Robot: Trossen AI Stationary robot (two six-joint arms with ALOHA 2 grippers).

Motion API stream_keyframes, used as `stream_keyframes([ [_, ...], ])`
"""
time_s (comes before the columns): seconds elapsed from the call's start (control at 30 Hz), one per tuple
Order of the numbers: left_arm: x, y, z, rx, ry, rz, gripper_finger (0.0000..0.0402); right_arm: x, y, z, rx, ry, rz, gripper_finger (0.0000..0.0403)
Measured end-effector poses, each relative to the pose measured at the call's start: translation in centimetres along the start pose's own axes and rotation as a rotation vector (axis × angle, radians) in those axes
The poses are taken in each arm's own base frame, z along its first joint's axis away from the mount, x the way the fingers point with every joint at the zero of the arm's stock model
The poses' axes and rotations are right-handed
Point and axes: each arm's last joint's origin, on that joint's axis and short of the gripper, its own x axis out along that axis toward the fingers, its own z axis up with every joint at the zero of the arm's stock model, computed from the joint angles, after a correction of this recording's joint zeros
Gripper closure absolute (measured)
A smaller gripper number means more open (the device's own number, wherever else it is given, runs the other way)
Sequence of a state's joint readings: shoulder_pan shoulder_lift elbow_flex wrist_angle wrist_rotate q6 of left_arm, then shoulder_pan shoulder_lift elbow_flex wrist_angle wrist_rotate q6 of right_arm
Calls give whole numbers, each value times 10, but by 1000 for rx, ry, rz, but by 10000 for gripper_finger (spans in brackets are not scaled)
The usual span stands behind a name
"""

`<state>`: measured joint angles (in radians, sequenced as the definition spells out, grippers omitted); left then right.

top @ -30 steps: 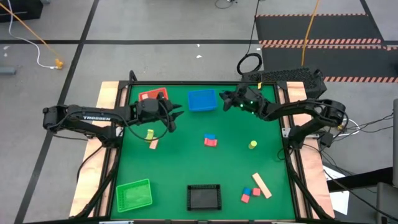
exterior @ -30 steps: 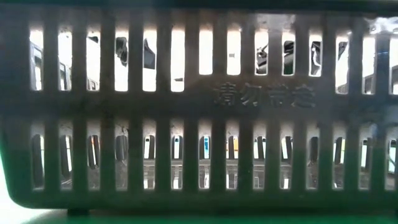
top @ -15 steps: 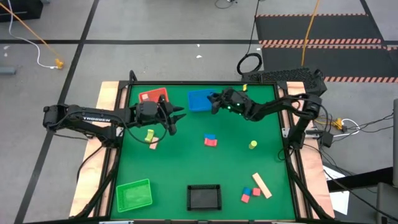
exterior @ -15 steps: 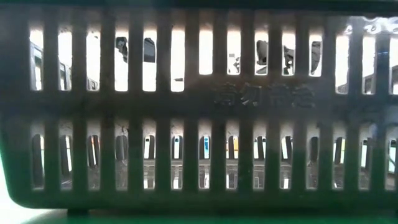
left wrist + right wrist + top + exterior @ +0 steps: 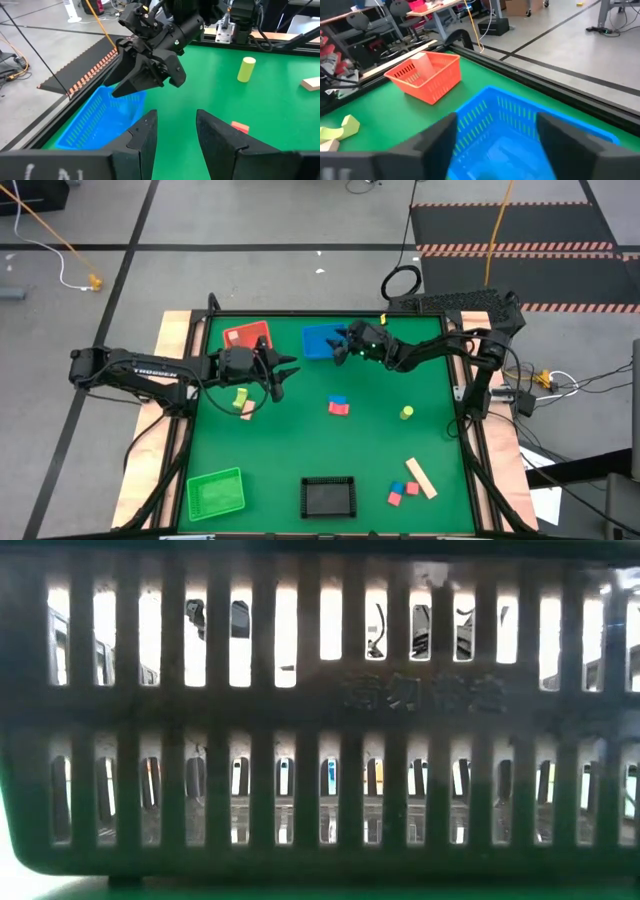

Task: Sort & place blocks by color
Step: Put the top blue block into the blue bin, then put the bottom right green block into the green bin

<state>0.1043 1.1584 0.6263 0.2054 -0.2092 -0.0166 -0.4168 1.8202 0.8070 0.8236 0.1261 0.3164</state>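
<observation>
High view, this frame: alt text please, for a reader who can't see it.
From above, the right gripper, fingers apart, hangs over the blue basket at the green table's far edge, beside a red basket. The left gripper waits nearby; blocks lie scattered, with green and black baskets along the near edge.

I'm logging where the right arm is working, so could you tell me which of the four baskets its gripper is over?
The blue basket; the right gripper hangs over its edge, unlike the others.
</observation>
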Motion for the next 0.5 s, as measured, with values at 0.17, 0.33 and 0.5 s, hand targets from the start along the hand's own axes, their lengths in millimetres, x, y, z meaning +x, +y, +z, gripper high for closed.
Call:
stream_keyframes([
  [0.17,0,0,-1,1,6,0,265,-4,1,6,-40,1,-1,64],
  [0.33,0,0,-6,8,60,2,265,-28,11,21,-146,111,-14,53],
  [0.5,0,0,-10,-25,100,5,265,-68,31,26,-158,323,-3,63],
])
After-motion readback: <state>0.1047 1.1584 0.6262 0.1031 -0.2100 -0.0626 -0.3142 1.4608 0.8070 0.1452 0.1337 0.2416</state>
